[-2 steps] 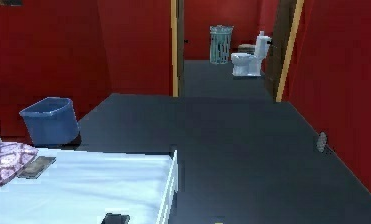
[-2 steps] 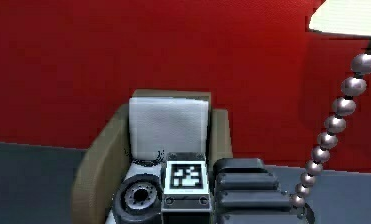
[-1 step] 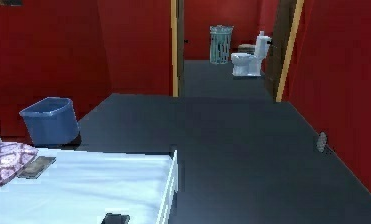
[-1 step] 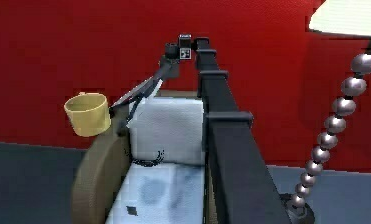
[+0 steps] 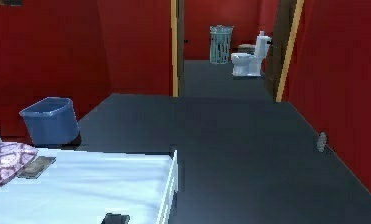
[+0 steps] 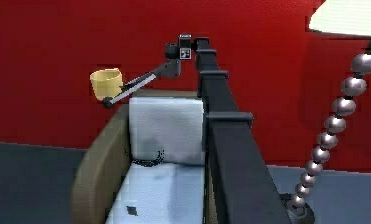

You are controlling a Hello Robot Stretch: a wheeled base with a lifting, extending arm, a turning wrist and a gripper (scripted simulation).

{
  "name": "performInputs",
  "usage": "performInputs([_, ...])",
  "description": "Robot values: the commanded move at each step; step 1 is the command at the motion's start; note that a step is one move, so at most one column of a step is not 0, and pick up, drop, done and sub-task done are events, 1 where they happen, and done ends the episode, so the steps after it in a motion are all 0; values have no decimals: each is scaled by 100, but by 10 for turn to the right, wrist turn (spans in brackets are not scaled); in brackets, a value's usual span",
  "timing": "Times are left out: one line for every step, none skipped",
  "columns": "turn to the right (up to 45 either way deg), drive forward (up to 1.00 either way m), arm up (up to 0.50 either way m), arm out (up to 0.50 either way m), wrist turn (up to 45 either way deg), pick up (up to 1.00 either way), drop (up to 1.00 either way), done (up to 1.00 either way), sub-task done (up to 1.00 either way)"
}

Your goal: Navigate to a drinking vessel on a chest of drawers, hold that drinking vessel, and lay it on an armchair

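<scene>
Armchair (image 6: 158,135): right side hidden behind the arm (image 6: 233,150); front cut by bottom edge.
Floor lamp (image 6: 344,108), right of armchair: shade and base cut off.
Dark patch (image 6: 130,211) on armchair seat: too small to identify.

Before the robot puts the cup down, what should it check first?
1. Cup hangs at the tool, clear of every surface: ok.
2. Cup is upright: ok.
3. Armchair is below the arm: ok.
4. Cup is right over the seat and not over the armrest: cannot tell.
5. Seat has bare room for the cup: ok; a small dark thing lies only near its front.
6. Floor lamp stands apart from the arm, at the arm side view's right: ok.
</scene>
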Motion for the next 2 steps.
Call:
performInputs([0, 0, 0, 0, 450, 0, 0, 0, 0])
performInputs([0, 0, 0, 0, 270, 0, 0, 0, 0])
